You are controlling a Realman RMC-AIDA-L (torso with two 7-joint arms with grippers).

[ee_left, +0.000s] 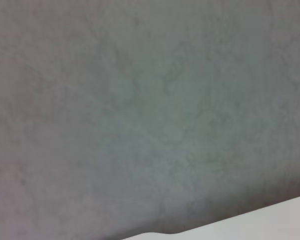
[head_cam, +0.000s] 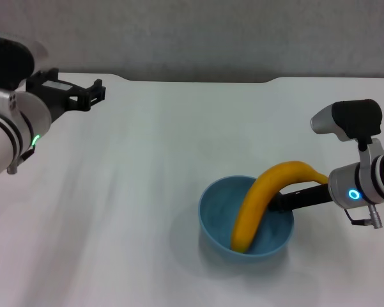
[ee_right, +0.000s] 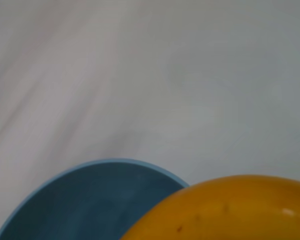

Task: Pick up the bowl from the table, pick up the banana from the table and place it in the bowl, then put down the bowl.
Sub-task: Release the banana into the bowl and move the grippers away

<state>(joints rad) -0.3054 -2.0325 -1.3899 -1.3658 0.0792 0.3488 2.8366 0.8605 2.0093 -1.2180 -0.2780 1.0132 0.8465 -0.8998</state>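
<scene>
The light-blue bowl (head_cam: 217,214) is at the front right of the white table (head_cam: 147,179); I cannot tell whether it rests on it or hangs just above. The yellow-orange banana (head_cam: 259,198) lies in the bowl, one end at the bottom, the other arching over the right rim. My right gripper (head_cam: 282,202) reaches in from the right and is shut on the bowl's right rim, partly hidden by the banana. The right wrist view shows the bowl (ee_right: 90,200) and the banana (ee_right: 229,210) up close. My left gripper (head_cam: 94,93) is open and empty, raised at the far left.
The grey wall (head_cam: 198,38) stands behind the table's notched far edge (head_cam: 198,81). The left wrist view shows only the wall (ee_left: 140,110) and a strip of the table (ee_left: 269,222).
</scene>
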